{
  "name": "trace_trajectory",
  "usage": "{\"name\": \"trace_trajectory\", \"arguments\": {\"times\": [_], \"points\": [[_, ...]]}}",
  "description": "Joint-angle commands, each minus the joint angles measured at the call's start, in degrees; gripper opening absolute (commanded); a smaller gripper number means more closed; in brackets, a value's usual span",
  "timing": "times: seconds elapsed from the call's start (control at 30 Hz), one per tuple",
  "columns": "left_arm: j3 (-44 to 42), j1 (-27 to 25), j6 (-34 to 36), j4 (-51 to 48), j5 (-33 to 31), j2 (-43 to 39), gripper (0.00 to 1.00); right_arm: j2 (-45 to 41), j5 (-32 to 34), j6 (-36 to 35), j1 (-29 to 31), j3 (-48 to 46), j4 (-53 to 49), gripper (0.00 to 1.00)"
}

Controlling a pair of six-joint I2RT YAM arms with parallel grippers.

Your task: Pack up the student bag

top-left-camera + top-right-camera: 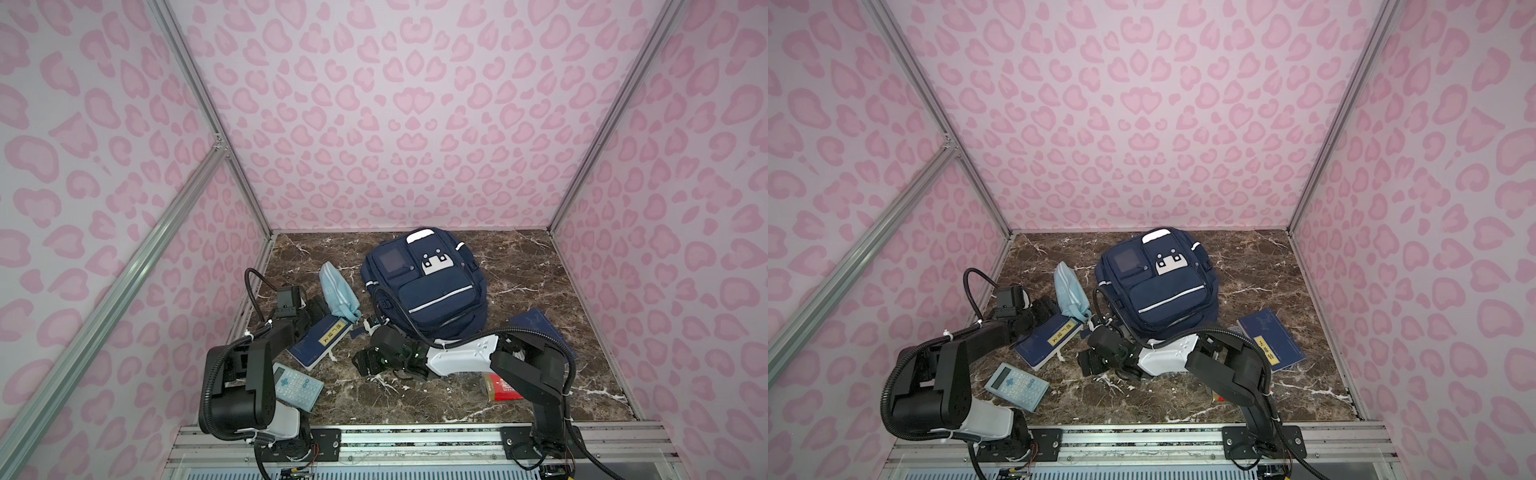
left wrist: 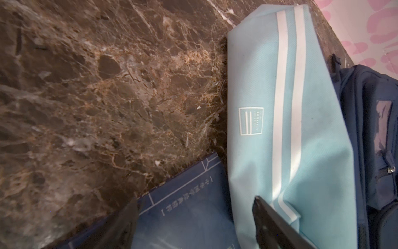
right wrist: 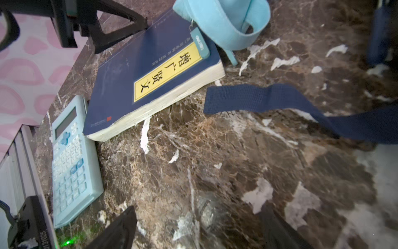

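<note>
The student bag (image 1: 430, 286) (image 1: 1165, 291), navy with white stripes, lies flat at the back middle of the marble table; its strap (image 3: 258, 99) trails toward the front. My left gripper (image 1: 316, 311) (image 2: 196, 217) is open. One finger (image 2: 127, 222) is over a navy book with a yellow label (image 1: 318, 343) (image 3: 150, 73). The other finger (image 2: 273, 220) is over a light-blue pouch (image 1: 337, 291) (image 2: 286, 112) beside the bag. My right gripper (image 1: 360, 363) (image 3: 198, 224) is open above bare marble, in front of the bag's near left corner, holding nothing.
A light-blue calculator (image 1: 297, 386) (image 3: 71, 163) lies front left by the left arm. A second navy book (image 1: 1273, 338) lies at the right, partly under the right arm. A red object (image 1: 503, 386) shows below that arm. Pink walls enclose three sides.
</note>
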Motion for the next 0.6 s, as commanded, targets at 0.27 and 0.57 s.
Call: {"name": "trace_trajectory", "arguments": {"times": [0.27, 0.57], "points": [[0.99, -0.24, -1.07, -3.67, 1.15, 4.10, 0.86, 3.86, -1.94, 1.15, -0.28, 4.71, 1.97, 0.90], [6.05, -1.23, -0.70, -5.81, -4.09, 6.14, 0.91, 5.49, -4.62, 1.78, -1.75, 5.45, 4.39, 0.92]]}}
